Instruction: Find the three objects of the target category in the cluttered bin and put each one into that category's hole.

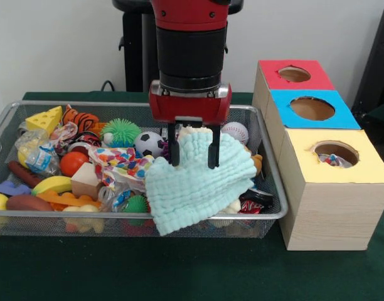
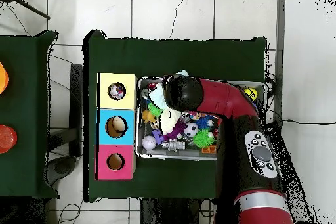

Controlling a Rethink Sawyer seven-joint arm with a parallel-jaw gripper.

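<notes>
Scanning from the left of the front view, we see a polka-dot wrapper (image 1: 120, 160) lying among toys in the wire bin (image 1: 4, 122). Our gripper (image 1: 193, 153) stands beside it, fingers open over a mint knitted cloth (image 1: 195, 185). Rightmost, the yellow-topped hole (image 1: 335, 152) shows a wrapper inside.

i find no legible text, label, brand, number or sign in either view. the multicolour prints on the crinkly wrappers (image 1: 120, 160) in the wire bin (image 1: 267, 216) are patterns only; no letters can be made out. the yellow (image 1: 361, 164), blue (image 1: 342, 116) and red (image 1: 317, 80) box tops carry no markings. the controls on my arm (image 2: 259, 152) in the overhead view are too small to read.
</notes>
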